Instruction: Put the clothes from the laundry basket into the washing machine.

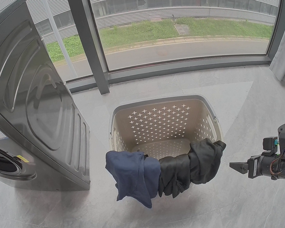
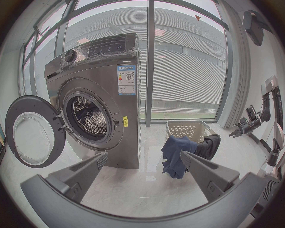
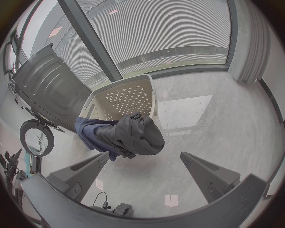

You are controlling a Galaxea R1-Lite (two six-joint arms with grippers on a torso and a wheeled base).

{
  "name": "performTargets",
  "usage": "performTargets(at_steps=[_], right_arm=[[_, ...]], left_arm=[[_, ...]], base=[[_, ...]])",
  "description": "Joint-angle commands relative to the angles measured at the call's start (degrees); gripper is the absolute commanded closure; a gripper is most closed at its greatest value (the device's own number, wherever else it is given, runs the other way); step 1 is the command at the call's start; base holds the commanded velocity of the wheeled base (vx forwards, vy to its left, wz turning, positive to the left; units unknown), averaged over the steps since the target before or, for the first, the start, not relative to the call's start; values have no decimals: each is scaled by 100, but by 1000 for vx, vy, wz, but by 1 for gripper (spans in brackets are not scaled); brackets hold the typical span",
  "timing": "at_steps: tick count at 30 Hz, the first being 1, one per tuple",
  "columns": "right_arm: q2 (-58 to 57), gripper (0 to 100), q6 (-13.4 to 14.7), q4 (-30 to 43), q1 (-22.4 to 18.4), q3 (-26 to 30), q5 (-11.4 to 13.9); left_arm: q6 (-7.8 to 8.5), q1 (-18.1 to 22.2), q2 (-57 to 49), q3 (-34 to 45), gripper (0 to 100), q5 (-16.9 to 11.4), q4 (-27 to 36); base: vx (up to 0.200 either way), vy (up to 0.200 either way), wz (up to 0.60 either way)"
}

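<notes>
Navy garment (image 1: 133,177) and black garment (image 1: 191,167) drape over the near rim of the laundry basket (image 1: 158,102) beside the washing machine (image 1: 41,111), so the right pincer (image 3: 143,155), wide and empty like the left pincer (image 2: 142,153), should pinch a thick fold and lift clear.

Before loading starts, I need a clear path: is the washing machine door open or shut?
Open: the round door stands swung aside, and the drum shows inside.

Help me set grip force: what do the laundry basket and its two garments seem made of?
Laundry basket: looks like rigid cream plastic, matte, moulded with star-shaped holes. Blue garment: soft matte cloth, draping in folds over the near rim. Dark garment: likewise soft fabric, bunched and creased; fibre unclear.
</notes>
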Motion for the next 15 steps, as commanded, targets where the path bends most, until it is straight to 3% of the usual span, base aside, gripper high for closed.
performTargets(at_steps=[1,10,15], right_arm=[[795,0,8,-214,78,-242,-28],[1586,0,8,-442,201,-716,-37],[2016,0,34,-477,263,-998,-248]], left_arm=[[-2,3,-68,84,0,1,0],[-2,3,-68,84,0,1,0],[-2,3,-68,84,0,1,0]], base=[[0,0,0],[0,0,0],[0,0,0]])
